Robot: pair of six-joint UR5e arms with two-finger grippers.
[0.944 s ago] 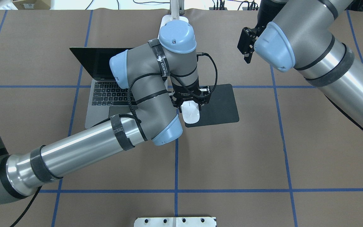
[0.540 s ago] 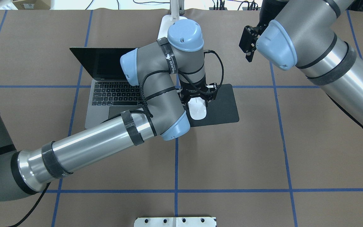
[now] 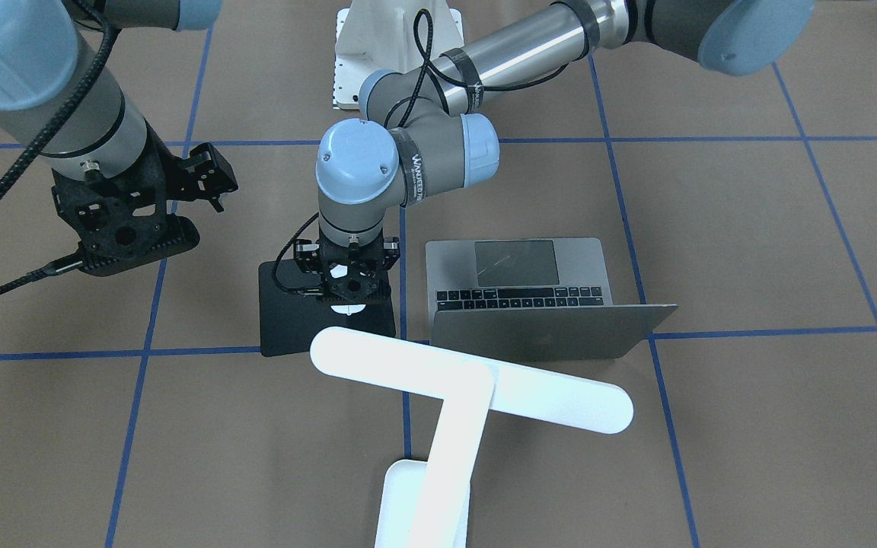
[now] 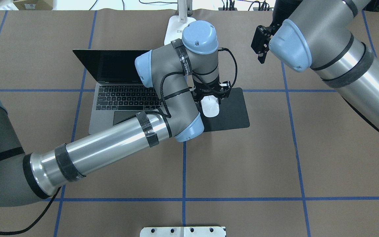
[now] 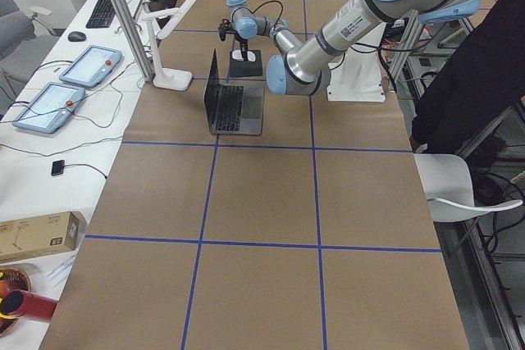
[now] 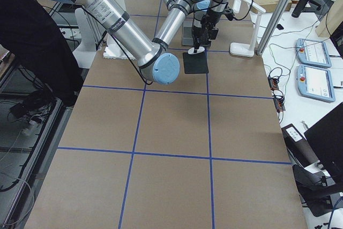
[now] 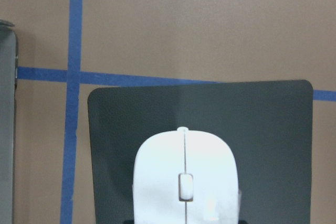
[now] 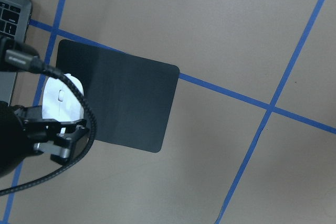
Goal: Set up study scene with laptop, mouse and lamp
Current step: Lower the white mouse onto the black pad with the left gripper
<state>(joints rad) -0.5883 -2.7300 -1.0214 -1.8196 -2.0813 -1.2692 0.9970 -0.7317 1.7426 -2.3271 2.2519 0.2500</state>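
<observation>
Brown paper with a blue tape grid covers the table (image 4: 242,164). Beside it, a white side bench (image 5: 25,194) carries teach pendants (image 5: 90,65) and a closed cardboard box (image 5: 37,235). The open laptop (image 4: 120,98) sits just beside the black mouse pad (image 4: 234,112), and the lamp (image 3: 469,380) stands at the table's far edge. The left gripper (image 4: 210,99) clamps the mouse (image 4: 210,108) over the pad's laptop-side half; whether the mouse touches the pad is unclear. The right gripper (image 3: 212,176) hangs above bare paper, and its jaws stand wide open.
</observation>
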